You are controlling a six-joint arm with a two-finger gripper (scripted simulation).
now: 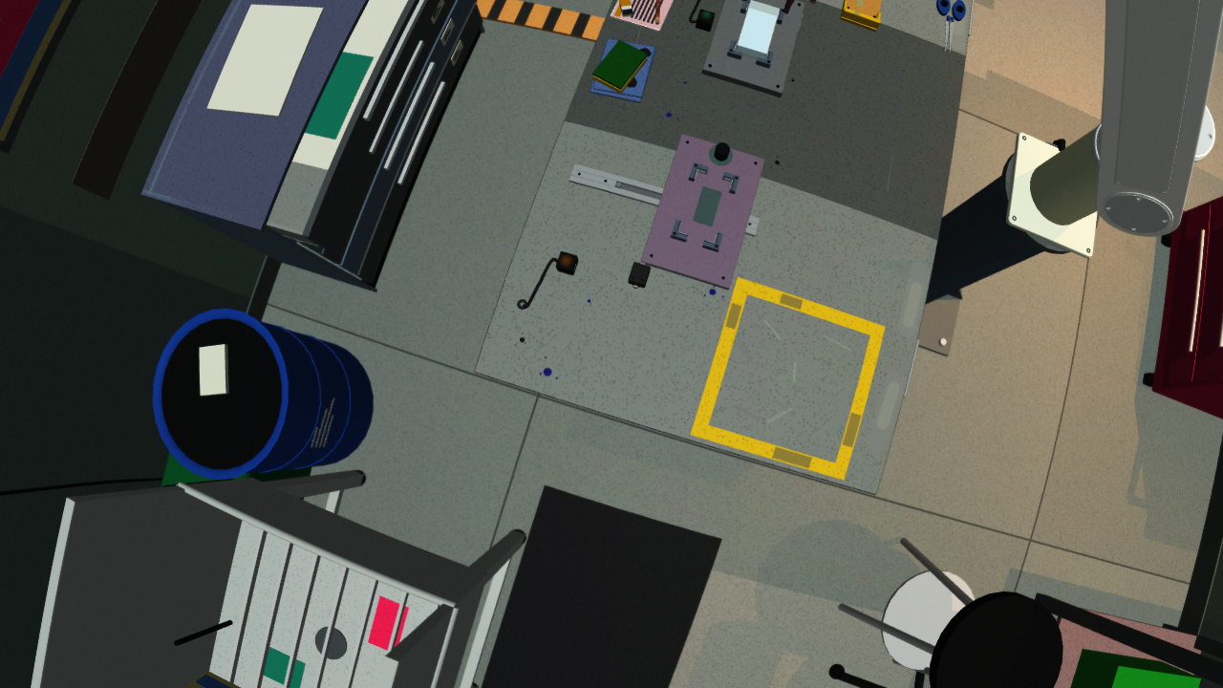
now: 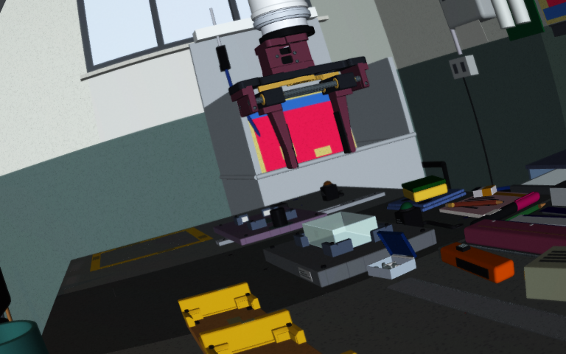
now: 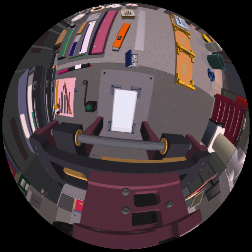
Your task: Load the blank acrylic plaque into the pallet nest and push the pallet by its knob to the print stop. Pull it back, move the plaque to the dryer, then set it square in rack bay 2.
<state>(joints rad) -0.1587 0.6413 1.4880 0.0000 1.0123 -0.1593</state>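
The blank acrylic plaque (image 3: pixel 124 109) (image 2: pixel 340 227) (image 1: pixel 758 29), a pale clear slab, lies flat between corner blocks on a grey fixture plate (image 2: pixel 346 254). My gripper (image 2: pixel 319 158) (image 3: pixel 122 128) hangs well above it, open and empty, its maroon fingers pointing down. The purple pallet (image 1: pixel 704 211) (image 2: pixel 267 227) sits on its rail (image 1: pixel 616 184) with an empty nest and a black knob (image 1: pixel 722 152) (image 2: pixel 278 216) at the end toward the plaque. The yellow rack (image 2: pixel 242 321) (image 3: pixel 184 54) lies at the near edge of the table in the second side camera.
Behind the bench stands a grey cabinet with a red panel (image 2: pixel 304 137). An open blue case (image 2: pixel 394 256), an orange tool (image 2: pixel 478 261), a sponge (image 2: pixel 423 188) and a green button box (image 3: pixel 90 106) lie around the fixture. A yellow-outlined square (image 1: pixel 791 376) marks the mat.
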